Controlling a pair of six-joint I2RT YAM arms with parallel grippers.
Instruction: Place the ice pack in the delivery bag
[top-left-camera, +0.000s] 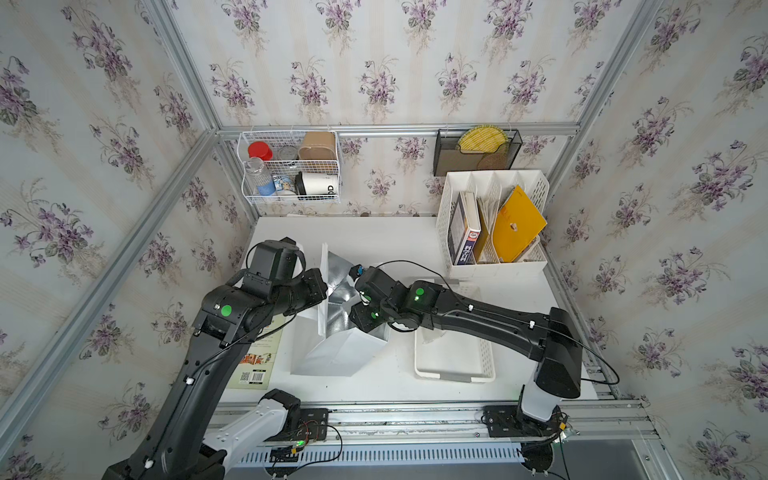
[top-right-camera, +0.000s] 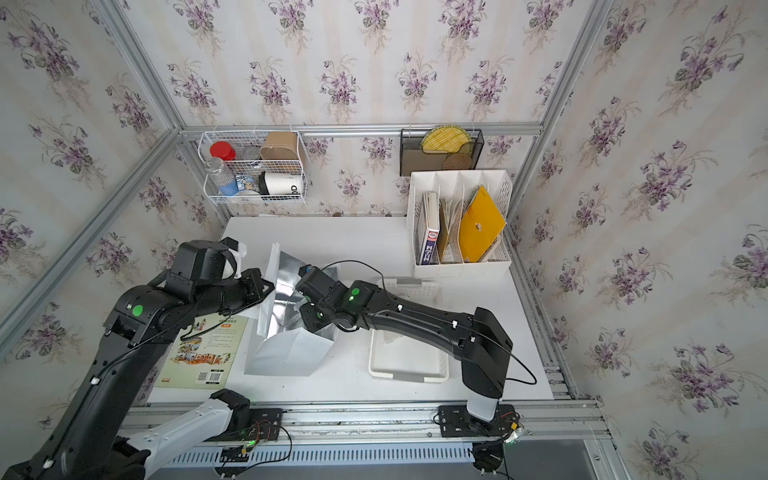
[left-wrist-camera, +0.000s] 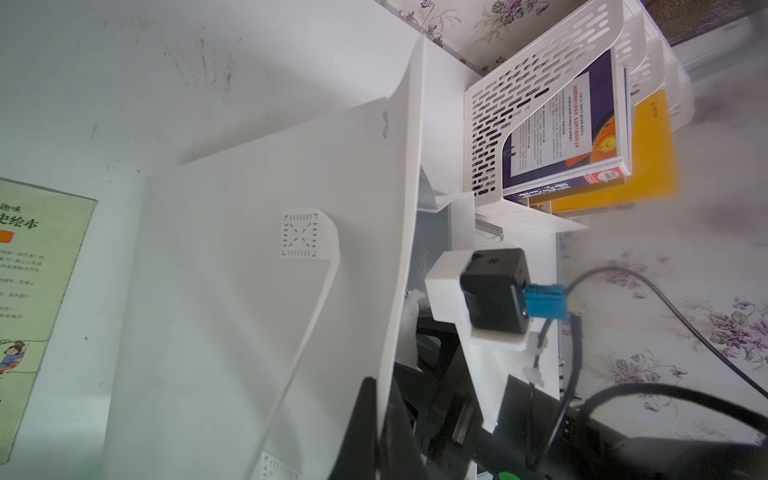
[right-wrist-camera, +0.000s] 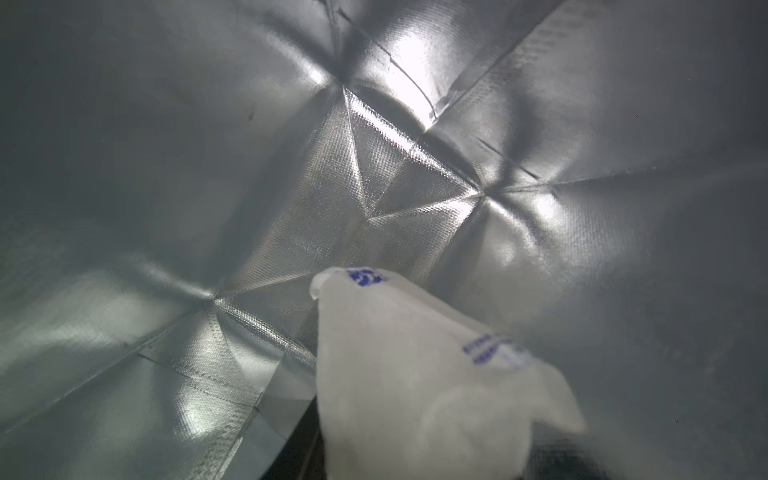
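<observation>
The delivery bag (top-left-camera: 338, 357) stands mid-table, white outside, its silver foil lining (top-left-camera: 337, 286) showing in both top views (top-right-camera: 286, 353). My left gripper (top-left-camera: 322, 291) is shut on the bag's left wall; in the left wrist view the black fingers (left-wrist-camera: 361, 419) pinch that white wall's (left-wrist-camera: 249, 291) edge. My right gripper (top-left-camera: 359, 318) reaches down into the bag's mouth. In the right wrist view the ice pack (right-wrist-camera: 415, 374), whitish with blue print, hangs from my right gripper (right-wrist-camera: 424, 461) over the foil bottom (right-wrist-camera: 332, 187). The pack hides the jaws. It is hidden in both top views.
A low white perforated tray (top-left-camera: 453, 376) lies right of the bag under my right arm. A picture book (top-left-camera: 255, 361) lies left of the bag. A white file organizer (top-left-camera: 494, 224) stands at the back right. A wire basket (top-left-camera: 291, 166) and a black mesh holder (top-left-camera: 478, 151) hang on the back wall.
</observation>
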